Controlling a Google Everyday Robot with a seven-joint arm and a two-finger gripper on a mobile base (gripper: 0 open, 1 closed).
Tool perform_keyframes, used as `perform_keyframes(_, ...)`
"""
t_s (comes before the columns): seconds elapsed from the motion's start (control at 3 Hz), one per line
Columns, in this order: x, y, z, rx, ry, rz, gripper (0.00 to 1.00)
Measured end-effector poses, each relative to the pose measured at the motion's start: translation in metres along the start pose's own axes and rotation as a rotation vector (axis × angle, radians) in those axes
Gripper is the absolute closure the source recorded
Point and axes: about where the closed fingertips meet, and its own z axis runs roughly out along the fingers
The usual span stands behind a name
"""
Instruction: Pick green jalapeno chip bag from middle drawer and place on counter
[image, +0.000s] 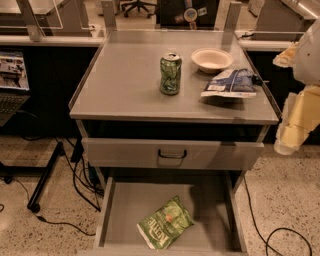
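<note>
**Middle drawer (125, 210) open, green jalapeno chip bag (165, 222) not yet lifted**

Broadest in view is the grey tabletop (125, 85), the place where the bag must end up. It has bare room along its left half and its front edge. Below it, a closed drawer front (125, 152) with a dark loop handle sits above the middle drawer, which is pulled out, so access looks done. The claw (292, 130) hangs at the right edge of view, just off the tabletop's front right corner and well apart from the drawer. Whether it is open or closed I cannot tell, and no item shows in it. A blue-and-white bag (230, 83) lies on the tabletop's right side. The green jalapeno chip bag lies flat on the drawer floor, near its front. A pale bowl (212, 59) and a green can (170, 73) stand further back. By my reading, reaching, gripping, lifting and placing all remain.
</note>
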Motion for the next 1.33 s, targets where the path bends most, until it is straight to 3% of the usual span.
perform_keyframes(0.33,0.000,0.000,0.000,0.007,-0.006,0.005,0.00)
perform_keyframes(0.67,-0.002,0.007,0.018,-0.023,-0.054,-0.001,0.00)
perform_keyframes(1.33,0.004,0.028,0.083,-0.187,-0.116,0.034,0.00)
